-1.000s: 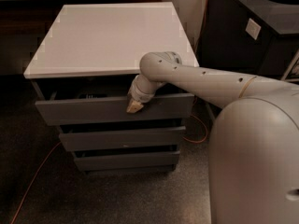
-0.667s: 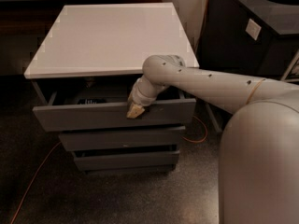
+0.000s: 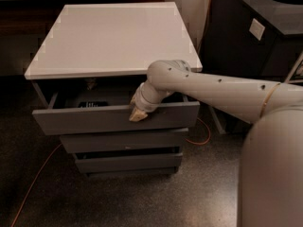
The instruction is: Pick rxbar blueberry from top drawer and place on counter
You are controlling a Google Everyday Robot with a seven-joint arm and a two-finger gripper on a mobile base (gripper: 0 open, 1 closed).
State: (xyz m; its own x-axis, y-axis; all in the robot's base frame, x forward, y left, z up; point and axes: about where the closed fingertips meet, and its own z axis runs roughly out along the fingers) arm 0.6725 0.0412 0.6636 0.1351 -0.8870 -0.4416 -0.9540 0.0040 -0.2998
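Note:
The top drawer [image 3: 113, 119] of the grey cabinet stands partly pulled out under the white counter [image 3: 113, 37]. Inside it, at the left, a dark wrapper with white lettering shows: the rxbar blueberry [image 3: 93, 104], mostly hidden by the drawer front. My gripper [image 3: 137, 114] rests on the upper edge of the drawer front, right of the bar, with its tan tips hooked over the edge. A small pale thing lies deep in the drawer at the back left.
Two shallower grey drawers [image 3: 125, 150] sit shut below. A black cabinet with a round hole [image 3: 265, 27] stands at the right. An orange cable [image 3: 33, 183] runs over the dark floor. My pale body [image 3: 272, 174] fills the lower right.
The top drawer has slid further out toward me with my gripper on its front edge. The dark bar inside is still in view.

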